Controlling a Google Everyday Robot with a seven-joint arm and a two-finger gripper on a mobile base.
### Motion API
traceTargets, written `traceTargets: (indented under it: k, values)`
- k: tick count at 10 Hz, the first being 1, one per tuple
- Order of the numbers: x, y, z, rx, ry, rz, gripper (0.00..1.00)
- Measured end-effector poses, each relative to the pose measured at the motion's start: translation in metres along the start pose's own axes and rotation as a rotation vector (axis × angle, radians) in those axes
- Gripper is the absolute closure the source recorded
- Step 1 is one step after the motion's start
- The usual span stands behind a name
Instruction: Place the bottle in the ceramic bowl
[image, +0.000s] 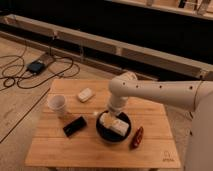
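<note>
A large white robot arm (165, 92) reaches in from the right and bends down over a light wooden bench (100, 150) standing on a wooden floor, with a dark rail wall behind and a tangle of black cables (30, 70) on the floor to the left. At the arm's lower end, the claw (111, 116) hangs above the middle of the ceramic bowl (114, 133), a round, glossy black dish near the middle of the bench. The bottle (114, 124), small and white, lies on its side inside the bowl, right under the claw; whether the claw is spread, pressed together or pinching the bottle, I cannot tell. Around the bowl sit a red oblong object (137, 137) just to its right, a flat black block (74, 126) to its left, a white cup (57, 104) farther left, and a white rounded block (85, 94) behind. As I judge it, the retreat is the step in hand: the bottle should rest fully on the bowl's floor, and the claw should rise straight up, clear of the rim, so neither bowl nor bottle gets dragged.
</note>
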Motion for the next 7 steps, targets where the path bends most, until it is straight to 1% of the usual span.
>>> traceTargets:
  k: [4, 7]
  values:
    - [0.0000, -0.0072, -0.0033, 0.013, -0.004, 0.004, 0.20]
    - [0.0002, -0.0068, -0.0029, 0.012, -0.002, 0.004, 0.20]
